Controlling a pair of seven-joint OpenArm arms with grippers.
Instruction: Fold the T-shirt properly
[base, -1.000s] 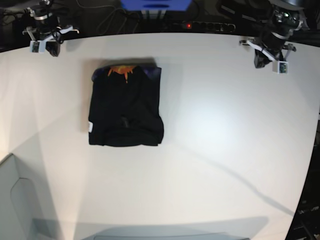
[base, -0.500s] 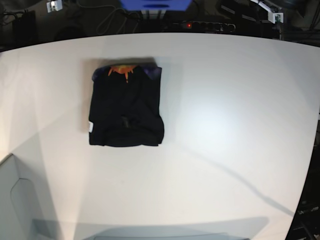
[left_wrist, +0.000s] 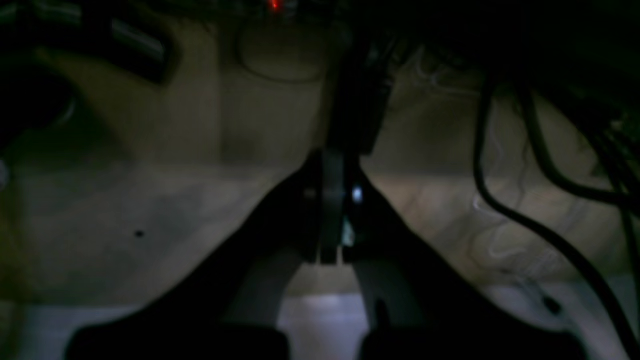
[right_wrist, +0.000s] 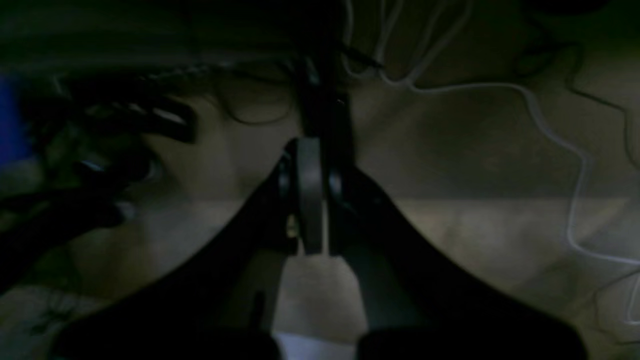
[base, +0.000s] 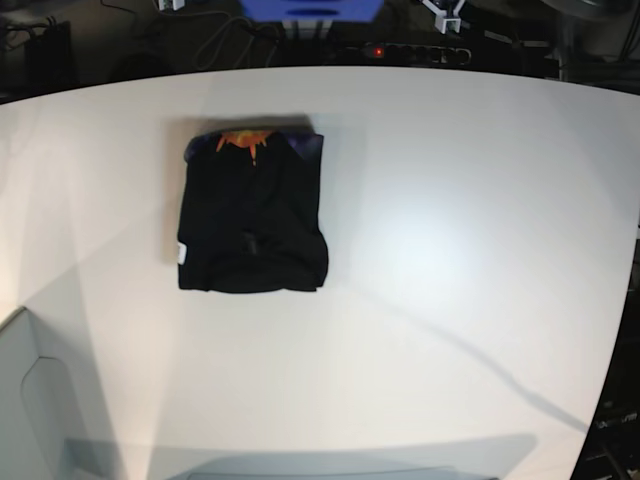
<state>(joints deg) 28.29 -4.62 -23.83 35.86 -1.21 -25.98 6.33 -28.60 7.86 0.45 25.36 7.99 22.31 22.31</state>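
Base view alone shows T-shirt (base: 252, 212) folded — wrist views, cables.

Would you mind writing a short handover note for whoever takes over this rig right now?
Left hand: shut, holding nothing, pulled back off the table over the dark cables behind it.
Right hand: shut, holding nothing, likewise off the table at the back.
T-shirt: lies on the white table as a compact rectangle, towards the base view's left, orange neck mark at its far edge, small white tag at its left edge.
Done: the shirt looks fully folded and released.
Left: probably nothing but a check; the near right corner bulges slightly.
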